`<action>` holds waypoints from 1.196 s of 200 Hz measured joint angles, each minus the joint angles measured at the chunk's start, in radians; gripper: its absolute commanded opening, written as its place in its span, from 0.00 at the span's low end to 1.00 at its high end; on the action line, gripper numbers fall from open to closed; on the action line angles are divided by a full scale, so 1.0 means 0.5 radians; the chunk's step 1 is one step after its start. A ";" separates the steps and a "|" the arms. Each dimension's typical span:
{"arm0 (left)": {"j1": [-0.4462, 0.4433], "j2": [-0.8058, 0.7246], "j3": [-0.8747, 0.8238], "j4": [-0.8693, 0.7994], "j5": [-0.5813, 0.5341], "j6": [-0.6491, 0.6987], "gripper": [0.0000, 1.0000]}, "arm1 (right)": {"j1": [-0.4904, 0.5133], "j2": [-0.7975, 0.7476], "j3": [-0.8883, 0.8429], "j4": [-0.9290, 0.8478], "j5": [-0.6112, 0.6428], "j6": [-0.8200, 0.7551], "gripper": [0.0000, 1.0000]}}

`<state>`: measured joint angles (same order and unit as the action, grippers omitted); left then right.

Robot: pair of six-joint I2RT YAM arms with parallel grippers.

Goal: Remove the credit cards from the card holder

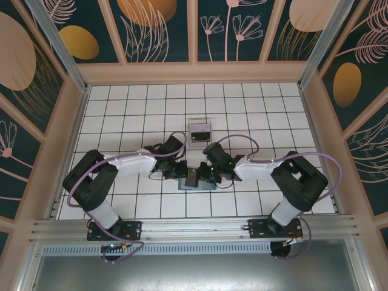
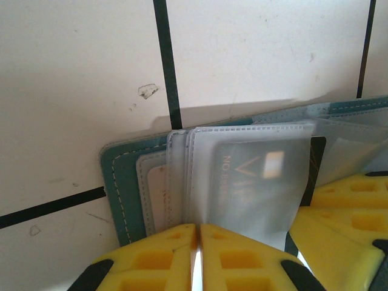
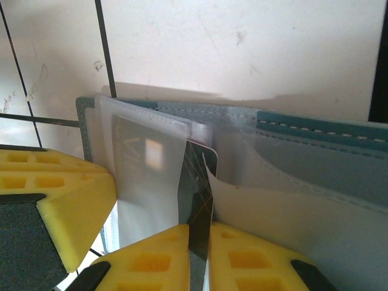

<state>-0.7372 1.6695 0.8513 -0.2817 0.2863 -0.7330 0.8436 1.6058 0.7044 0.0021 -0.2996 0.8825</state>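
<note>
The teal card holder (image 1: 201,187) lies open on the tiled floor between my two grippers. In the left wrist view its teal cover (image 2: 115,182) carries a fan of clear sleeves. My left gripper (image 2: 198,233) is shut on the lower edge of one clear sleeve (image 2: 254,182), which has a pale printed card inside. A whitish card (image 2: 159,194) sits in the cover pocket. My right gripper (image 3: 199,239) is shut on a dark credit card (image 3: 200,182) with thin gold lines, which stands partly out of its sleeve. From above, the left gripper (image 1: 182,171) and right gripper (image 1: 205,174) almost touch.
A clear plastic box (image 1: 199,132) stands about one tile behind the card holder. The left gripper's yellow finger (image 3: 60,194) crowds the right wrist view. Wooden walls (image 1: 194,73) ring the white tiled floor (image 1: 133,109).
</note>
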 measured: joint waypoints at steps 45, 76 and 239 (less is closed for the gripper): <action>-0.005 -0.005 0.000 -0.005 -0.016 0.008 0.12 | -0.001 -0.041 -0.015 -0.016 0.013 0.015 0.06; -0.008 -0.005 0.000 -0.005 -0.021 0.023 0.12 | -0.009 -0.114 -0.040 -0.011 0.011 0.014 0.04; -0.019 -0.031 -0.016 -0.002 -0.057 0.037 0.14 | -0.131 -0.505 -0.095 -0.299 0.076 -0.054 0.00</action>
<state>-0.7467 1.6539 0.8433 -0.2825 0.2577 -0.7147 0.7780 1.3533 0.6567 -0.1474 -0.2615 0.8555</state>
